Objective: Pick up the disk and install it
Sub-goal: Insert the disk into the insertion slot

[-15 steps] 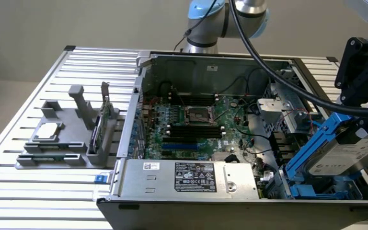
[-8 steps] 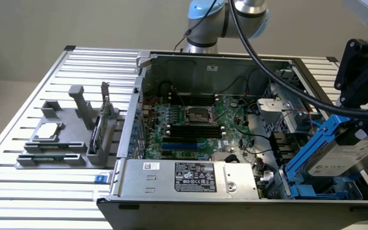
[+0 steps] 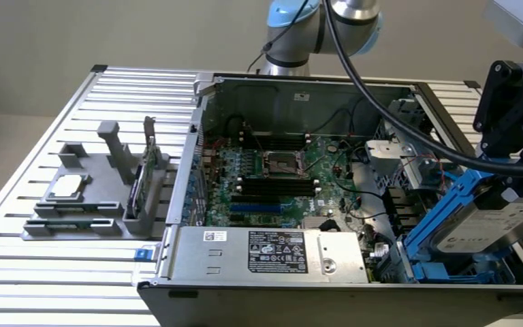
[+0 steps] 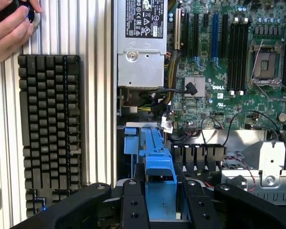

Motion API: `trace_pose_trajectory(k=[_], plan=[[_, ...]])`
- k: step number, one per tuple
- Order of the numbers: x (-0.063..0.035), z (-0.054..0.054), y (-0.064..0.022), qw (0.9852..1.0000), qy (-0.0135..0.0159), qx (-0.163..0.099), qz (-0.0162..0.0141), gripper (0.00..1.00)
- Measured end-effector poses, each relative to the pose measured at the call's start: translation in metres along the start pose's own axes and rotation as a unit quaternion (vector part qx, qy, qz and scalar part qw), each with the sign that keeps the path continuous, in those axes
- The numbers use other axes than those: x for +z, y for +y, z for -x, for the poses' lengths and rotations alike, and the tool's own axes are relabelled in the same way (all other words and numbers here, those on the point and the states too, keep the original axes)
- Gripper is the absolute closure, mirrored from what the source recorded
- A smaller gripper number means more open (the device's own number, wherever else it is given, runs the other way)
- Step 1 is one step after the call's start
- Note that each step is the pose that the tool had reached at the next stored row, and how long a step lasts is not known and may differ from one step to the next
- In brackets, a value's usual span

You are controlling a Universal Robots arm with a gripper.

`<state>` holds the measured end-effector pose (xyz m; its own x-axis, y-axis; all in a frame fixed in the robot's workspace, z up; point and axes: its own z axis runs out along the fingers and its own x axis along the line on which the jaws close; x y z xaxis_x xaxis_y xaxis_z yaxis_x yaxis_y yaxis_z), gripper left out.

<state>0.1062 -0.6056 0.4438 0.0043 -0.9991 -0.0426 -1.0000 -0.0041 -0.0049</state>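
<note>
The disk (image 3: 496, 228), a silver drive with a white label and blue side rails, hangs tilted over the drive bay (image 3: 452, 272) at the front corner of the open computer case, on the exterior view's right. My gripper (image 3: 519, 194) comes down from above and is shut on the disk's upper end. In the wrist view the disk's blue rail (image 4: 157, 157) runs out from between my black fingers (image 4: 133, 205), with my gripper (image 4: 161, 202) closed on both of its sides. The disk's lower edge is close above the blue bracket in the bay; I cannot tell whether they touch.
The case holds the green motherboard (image 3: 280, 170) and a silver power supply (image 3: 271, 252) at the front. A black cable (image 3: 398, 116) hangs across the case. A grey fixture (image 3: 98, 204) with a processor chip and a circuit card stands at the exterior view's left. A keyboard (image 4: 50, 129) and a person's hand (image 4: 9, 28) lie beside the case.
</note>
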Motion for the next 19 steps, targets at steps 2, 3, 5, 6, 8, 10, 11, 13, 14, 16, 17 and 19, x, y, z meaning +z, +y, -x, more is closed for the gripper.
trace_pose_trajectory(k=[2, 3, 5, 6, 8, 10, 11, 13, 14, 16, 17, 19], plan=[[0.0006, -0.0001, -0.0006, 1.0, 0.0, 0.0, 0.0, 0.67], [0.0009, -0.0001, -0.0013, 1.0, 0.0, 0.0, 0.0, 0.67], [0.0017, -0.0001, -0.0022, 1.0, -0.0001, 0.0, 0.0, 0.67], [0.0022, -0.0001, -0.0022, 1.0, 0.0, 0.0, 0.0, 0.67], [0.0034, -0.0002, -0.0023, 1.0, 0.0, 0.001, 0.0, 0.67], [0.0046, -0.0002, -0.0023, 1.0, 0.0, 0.001, 0.0, 0.67], [0.0051, -0.0002, -0.0023, 1.0, 0.0, 0.001, 0.0, 0.67], [0.006, -0.0003, -0.0023, 1.0, 0.0, 0.001, -0.0001, 0.67], [0.0065, -0.0003, -0.0023, 1.0, 0.0, 0.001, -0.0001, 0.67], [0.0072, -0.0003, -0.0023, 1.0, 0.0, 0.001, 0.0, 0.67], [0.0075, -0.0003, -0.0023, 1.0, 0.0, 0.002, 0.0, 0.67], [0.0082, -0.0004, -0.0023, 1.0, 0.0, 0.002, 0.0, 0.67]])
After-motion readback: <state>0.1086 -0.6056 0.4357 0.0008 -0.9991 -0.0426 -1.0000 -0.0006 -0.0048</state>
